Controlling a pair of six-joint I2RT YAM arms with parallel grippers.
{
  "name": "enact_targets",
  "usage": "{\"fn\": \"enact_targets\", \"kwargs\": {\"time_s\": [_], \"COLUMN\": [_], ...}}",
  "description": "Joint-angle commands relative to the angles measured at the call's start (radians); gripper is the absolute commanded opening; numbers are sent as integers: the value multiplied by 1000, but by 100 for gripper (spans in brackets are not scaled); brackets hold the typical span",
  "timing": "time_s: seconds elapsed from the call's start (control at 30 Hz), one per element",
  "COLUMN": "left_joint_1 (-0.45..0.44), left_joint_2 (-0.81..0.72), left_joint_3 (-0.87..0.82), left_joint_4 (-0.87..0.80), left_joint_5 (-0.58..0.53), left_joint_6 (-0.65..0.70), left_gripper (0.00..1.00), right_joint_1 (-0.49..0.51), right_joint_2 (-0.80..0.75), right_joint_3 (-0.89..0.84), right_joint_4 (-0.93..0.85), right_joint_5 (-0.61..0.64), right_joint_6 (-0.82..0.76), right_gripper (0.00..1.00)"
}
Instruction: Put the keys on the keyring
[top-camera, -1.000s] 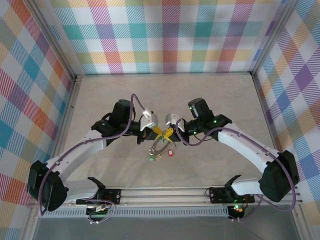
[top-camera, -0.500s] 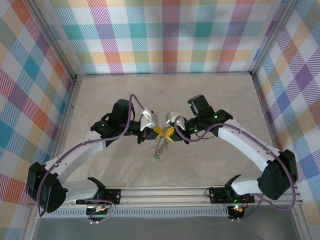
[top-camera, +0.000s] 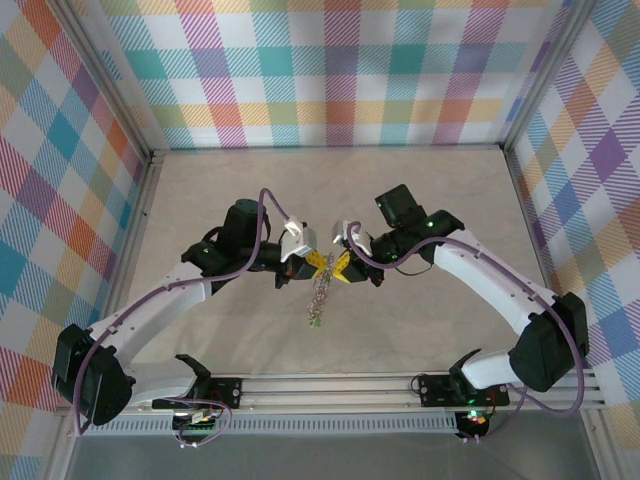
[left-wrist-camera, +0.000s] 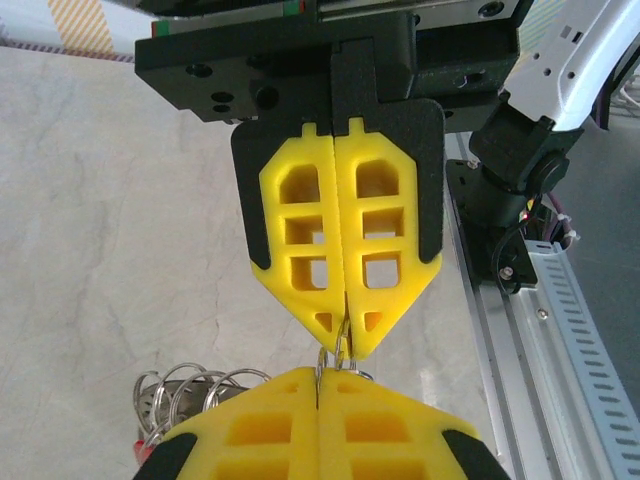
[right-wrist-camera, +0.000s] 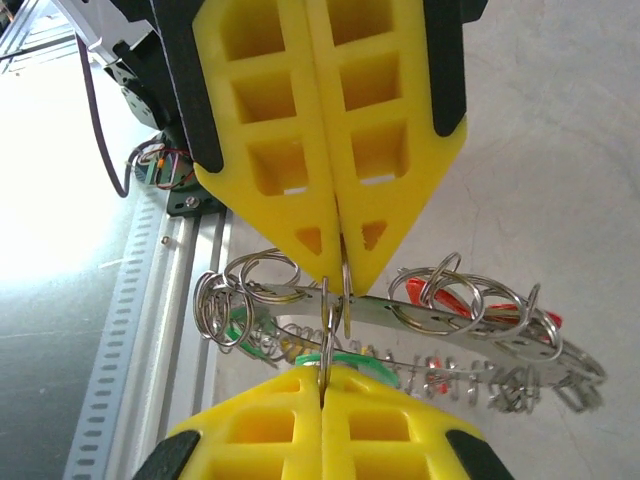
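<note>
Above the table's middle my left gripper (top-camera: 321, 267) and right gripper (top-camera: 336, 271) meet tip to tip, both shut. The keyring (top-camera: 318, 298) hangs edge-on below them. In the right wrist view it is a curved grey metal band (right-wrist-camera: 440, 318) strung with small split rings. Keys with a red tag (right-wrist-camera: 452, 296) and a green tag (right-wrist-camera: 355, 362) dangle from it. My right gripper (right-wrist-camera: 322, 374) pinches one small split ring at the band. The left gripper (right-wrist-camera: 342, 270) pinches a neighbouring one from above. In the left wrist view my left gripper (left-wrist-camera: 320, 376) faces the right gripper (left-wrist-camera: 346, 346), with loose rings (left-wrist-camera: 190, 386) at lower left.
The beige table (top-camera: 330, 190) is walled by plaid panels on three sides. An aluminium rail (top-camera: 330, 386) carrying both arm bases runs along the near edge, and also shows as the slotted rail (left-wrist-camera: 562, 330) and slotted rail (right-wrist-camera: 130, 330).
The keyring swung from a spread arc to hanging narrow and edge-on. The right wrist turned and shifted slightly; both grippers stayed shut, tip to tip.
</note>
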Motion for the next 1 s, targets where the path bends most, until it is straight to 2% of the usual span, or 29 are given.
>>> {"fn": "enact_targets", "kwargs": {"time_s": [0.0, 0.33, 0.4, 0.43, 0.7, 0.87, 0.97], "left_joint_1": [2, 1, 1, 1, 1, 1, 1], "left_joint_2": [-16, -20, -21, -21, -27, -25, -25], "left_joint_3": [-20, -55, -61, -62, -67, -64, -64], "left_joint_4": [144, 208, 219, 223, 217, 214, 214], "left_joint_5": [-4, -5, -2, 2, 15, 24, 30], "left_joint_6": [-56, -95, -103, -104, -99, -97, -96], "left_gripper": [0, 0, 0, 0, 0, 0, 0], "right_joint_1": [5, 7, 7, 6, 3, 2, 0], "right_joint_2": [15, 82, 88, 85, -36, -110, -150], "right_joint_3": [1, 0, -1, -5, -76, -107, -135], "right_joint_4": [-50, -28, -21, -10, 121, 131, 181], "right_joint_5": [-95, -134, -132, -125, 8, 86, 92], "right_joint_6": [-5, 16, 17, 17, 27, 3, 17], "right_gripper": [3, 7, 12, 18, 31, 33, 33]}}
